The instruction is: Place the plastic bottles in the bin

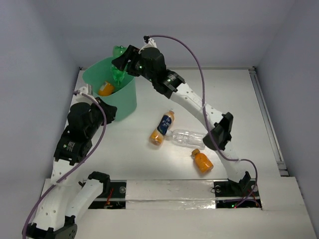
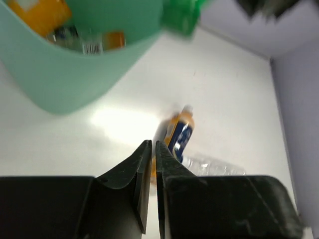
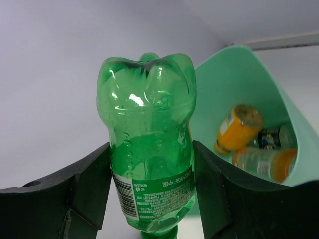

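Note:
My right gripper (image 1: 124, 62) is shut on the green bottle (image 1: 119, 73) and holds it cap down over the far rim of the mint-green bin (image 1: 127, 99). In the right wrist view the green bottle (image 3: 149, 144) sits between my fingers (image 3: 89, 184), with the bin (image 3: 234, 84) behind holding two orange bottles (image 3: 238, 127) and a small clear one (image 3: 273, 138). My left gripper (image 1: 112, 111) is shut and empty beside the bin's near wall. A blue-labelled bottle (image 1: 163, 128), a clear bottle (image 1: 188, 138) and an orange bottle (image 1: 202, 161) lie on the table.
The left wrist view shows the bin wall (image 2: 60, 79) at upper left, the blue-labelled bottle (image 2: 180, 134) and the clear bottle (image 2: 214, 167) beyond my shut gripper (image 2: 152, 149). Grey walls enclose the white table (image 1: 234, 99) on three sides.

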`<state>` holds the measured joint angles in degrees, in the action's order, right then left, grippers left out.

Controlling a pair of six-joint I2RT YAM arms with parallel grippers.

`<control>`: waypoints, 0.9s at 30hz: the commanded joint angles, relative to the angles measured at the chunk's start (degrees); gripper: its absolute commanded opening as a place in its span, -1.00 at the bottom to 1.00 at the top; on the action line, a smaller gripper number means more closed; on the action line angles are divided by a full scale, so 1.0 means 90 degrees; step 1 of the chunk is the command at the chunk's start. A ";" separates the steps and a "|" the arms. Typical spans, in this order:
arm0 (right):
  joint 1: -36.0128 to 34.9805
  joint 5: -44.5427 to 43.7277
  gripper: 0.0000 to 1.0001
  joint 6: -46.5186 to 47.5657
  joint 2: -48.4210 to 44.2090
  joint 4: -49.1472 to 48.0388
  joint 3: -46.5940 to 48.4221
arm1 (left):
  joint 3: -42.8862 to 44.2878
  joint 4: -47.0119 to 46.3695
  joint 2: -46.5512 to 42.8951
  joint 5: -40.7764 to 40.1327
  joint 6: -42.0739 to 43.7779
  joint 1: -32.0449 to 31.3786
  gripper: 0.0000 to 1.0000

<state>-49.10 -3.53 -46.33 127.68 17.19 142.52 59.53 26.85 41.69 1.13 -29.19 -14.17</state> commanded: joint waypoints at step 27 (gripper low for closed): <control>0.0241 -0.0643 -0.90 0.1408 -0.5979 -0.0067 -0.7276 | -0.0960 -0.1284 0.2612 0.0901 0.0089 -0.2634 0.39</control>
<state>-47.81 -9.69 -34.96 83.35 12.51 87.68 47.27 18.52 63.13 10.85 -30.26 -36.88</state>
